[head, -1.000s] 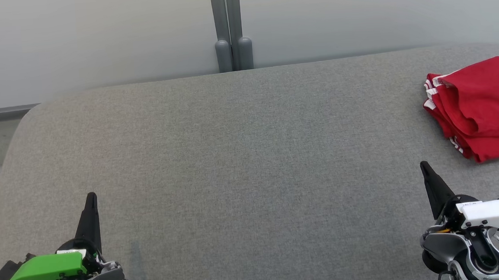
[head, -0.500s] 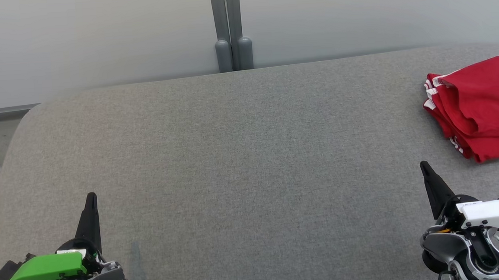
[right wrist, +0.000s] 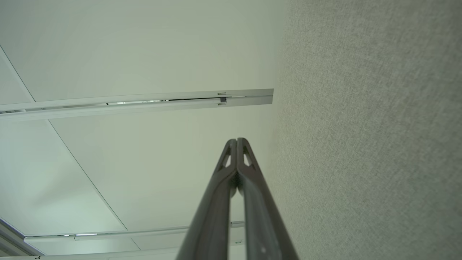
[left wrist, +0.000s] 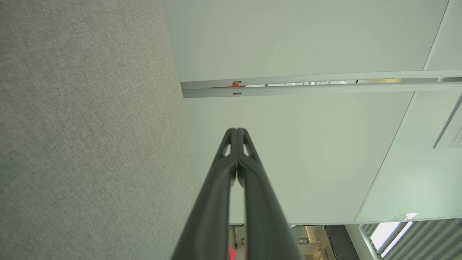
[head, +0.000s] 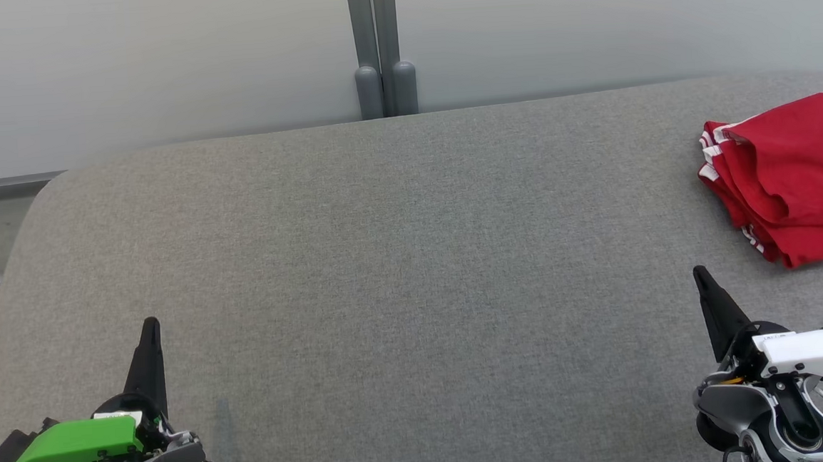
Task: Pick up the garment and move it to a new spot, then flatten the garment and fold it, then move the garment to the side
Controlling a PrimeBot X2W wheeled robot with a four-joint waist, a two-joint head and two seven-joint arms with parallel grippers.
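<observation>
No readable text; wall notice [left wrist: 453, 135] too blurred.

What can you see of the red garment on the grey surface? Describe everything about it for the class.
The red garment is soft, matte cloth lying in a loosely folded, layered heap with rumpled edges. White and dark striped trim shows along its left side, and a small dark patch with white shows at its right. It rests at the far right of the grey fabric surface, partly cut off by the head view's right edge. As far as can be seen, only that surface touches it.
</observation>
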